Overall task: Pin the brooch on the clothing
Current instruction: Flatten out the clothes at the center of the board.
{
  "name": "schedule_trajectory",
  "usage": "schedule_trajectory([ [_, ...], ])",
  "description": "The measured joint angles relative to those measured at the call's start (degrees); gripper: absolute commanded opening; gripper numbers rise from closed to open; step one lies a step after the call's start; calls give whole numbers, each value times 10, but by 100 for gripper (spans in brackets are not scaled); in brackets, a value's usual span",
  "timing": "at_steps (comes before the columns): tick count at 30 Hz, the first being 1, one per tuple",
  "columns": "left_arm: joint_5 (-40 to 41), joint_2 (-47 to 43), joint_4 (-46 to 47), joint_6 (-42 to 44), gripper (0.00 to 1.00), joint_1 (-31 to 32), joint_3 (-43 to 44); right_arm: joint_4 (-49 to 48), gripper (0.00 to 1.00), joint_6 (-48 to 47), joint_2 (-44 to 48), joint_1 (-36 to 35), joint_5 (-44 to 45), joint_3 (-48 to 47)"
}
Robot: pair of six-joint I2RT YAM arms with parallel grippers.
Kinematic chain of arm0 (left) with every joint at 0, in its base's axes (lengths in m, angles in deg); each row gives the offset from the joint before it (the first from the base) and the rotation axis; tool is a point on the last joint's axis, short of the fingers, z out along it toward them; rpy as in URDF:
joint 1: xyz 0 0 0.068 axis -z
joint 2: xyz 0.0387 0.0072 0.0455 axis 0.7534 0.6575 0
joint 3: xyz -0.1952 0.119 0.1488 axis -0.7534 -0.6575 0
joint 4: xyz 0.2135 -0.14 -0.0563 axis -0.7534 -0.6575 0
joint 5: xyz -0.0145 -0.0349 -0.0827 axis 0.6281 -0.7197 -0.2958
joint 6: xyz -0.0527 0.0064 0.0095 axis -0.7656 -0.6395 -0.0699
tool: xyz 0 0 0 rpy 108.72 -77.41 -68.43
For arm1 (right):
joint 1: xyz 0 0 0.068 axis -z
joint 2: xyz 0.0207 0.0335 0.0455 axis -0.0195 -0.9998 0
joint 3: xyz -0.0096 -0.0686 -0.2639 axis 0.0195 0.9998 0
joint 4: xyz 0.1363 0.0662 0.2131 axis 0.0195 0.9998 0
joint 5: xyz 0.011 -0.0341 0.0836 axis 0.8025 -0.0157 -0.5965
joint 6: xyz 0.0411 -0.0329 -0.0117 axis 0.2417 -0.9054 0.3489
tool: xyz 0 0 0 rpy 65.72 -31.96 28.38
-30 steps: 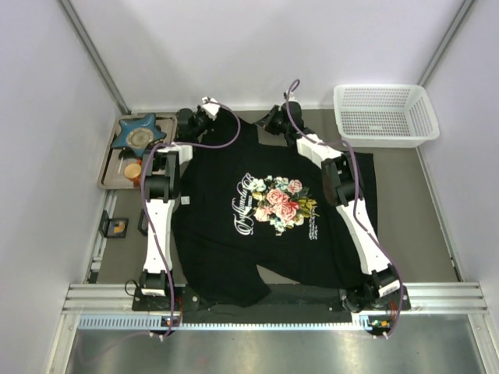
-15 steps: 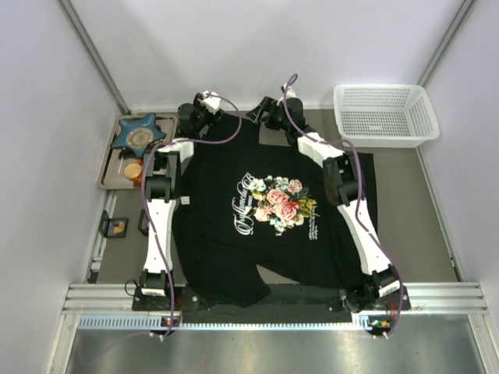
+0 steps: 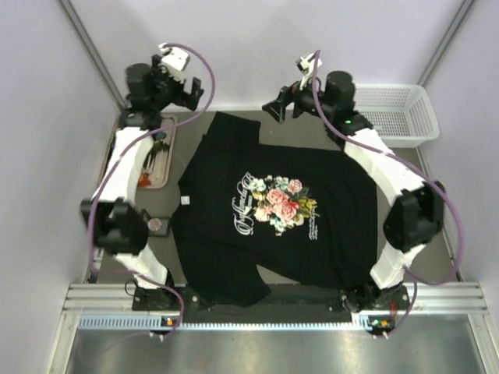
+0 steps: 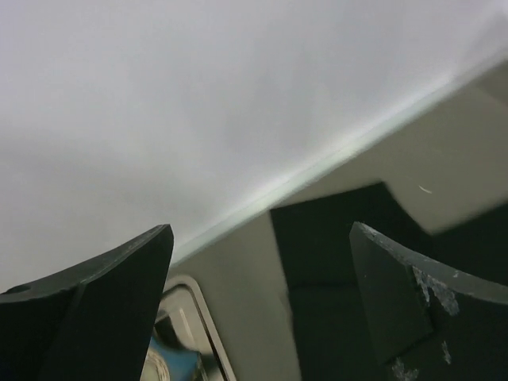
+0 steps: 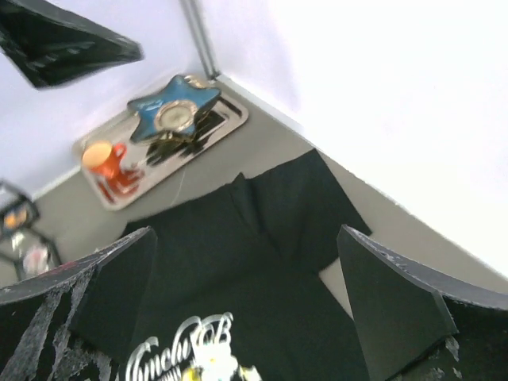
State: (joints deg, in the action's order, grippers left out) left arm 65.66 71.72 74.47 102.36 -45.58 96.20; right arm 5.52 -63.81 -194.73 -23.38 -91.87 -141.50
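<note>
The clothing [image 3: 273, 210], a black T-shirt with a rose print, lies flat on the table, and its far edge also shows in the wrist views [image 4: 333, 262] [image 5: 262, 238]. The brooch [image 3: 158, 226], small, round and pale, sits on the table by the shirt's left edge, next to the left arm's elbow. My left gripper [image 3: 189, 92] [image 4: 260, 238] hangs open and high above the far left corner with nothing between its fingers. My right gripper [image 3: 277, 109] [image 5: 246, 238] is also open and empty, raised above the shirt's far side.
A metal tray [image 3: 165, 152] [image 5: 230, 119] at the far left holds a blue star-shaped dish [image 5: 175, 111] and an orange cup [image 5: 103, 159]. A white basket [image 3: 398, 109] stands at the far right. White walls close in the back and sides.
Both grippers have opened and let go of the shirt's far edge. Both arms have lifted well above the table, the left one swinging out over the tray. The shirt stays flat.
</note>
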Motion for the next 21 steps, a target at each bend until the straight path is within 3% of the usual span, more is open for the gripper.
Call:
schedule_trajectory([
  [3,-72,-181,-57,0,98,-19,-128,43,99,-110,132,0,-47,87],
  [6,-138,-328,-123,-13,95,-66,-234,146,99,-219,240,-18,-85,159],
  [9,-156,-405,-194,-29,95,-103,-305,249,94,-307,300,-95,-76,211],
  [13,-162,-447,-270,-72,93,-116,-402,328,78,-361,333,-280,-40,306],
  [16,-160,-453,-324,-108,93,-127,-443,350,72,-364,316,-403,-9,353],
  [21,-149,-464,-353,-151,91,-142,-449,298,68,-322,263,-515,47,388],
])
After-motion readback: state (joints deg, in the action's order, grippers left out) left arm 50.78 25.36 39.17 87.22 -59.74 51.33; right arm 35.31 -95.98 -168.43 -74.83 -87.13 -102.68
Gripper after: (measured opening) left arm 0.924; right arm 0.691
